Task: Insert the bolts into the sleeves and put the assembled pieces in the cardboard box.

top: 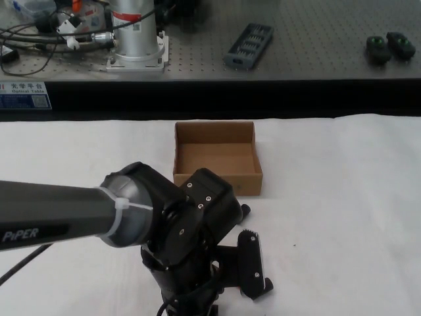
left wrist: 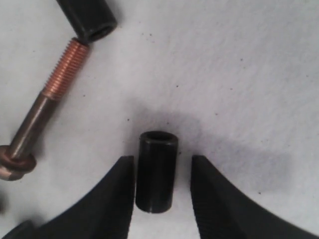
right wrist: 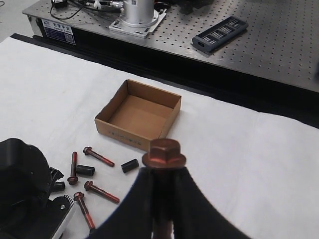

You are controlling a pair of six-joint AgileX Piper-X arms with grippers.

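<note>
White cloth (top: 342, 197) covers your table, with a perforated metal bench behind it. Your left arm (top: 66, 210) is low over the cloth. Its jaws are parted narrowly and straddle a black sleeve (left wrist: 157, 172) that lies flat. One finger sits on each side of it, and they look just short of gripping.

That sleeve's long axis runs along the fingers, with the open bore pointing away from the wrist. Closing would therefore pinch it across its round body. Just beyond it, a loose bolt (left wrist: 45, 109) lies with its threaded tip at the mouth of a second sleeve (left wrist: 89, 17).

Your right jaws are held high over the table, clamped on a bolt (right wrist: 163, 153). Its flanged head is on top and its shank drops between the fingers.

So the bolt stands upright while the sleeve lies flat, with their axes roughly crosswise. Once you lift the sleeve, you will probably have to turn its bore to face the threaded end.

More bolts and sleeves lie on the cloth by the left arm. The box (right wrist: 139, 112) sits beyond them, well apart from both jaws, and no assembled piece is in it yet.
</note>
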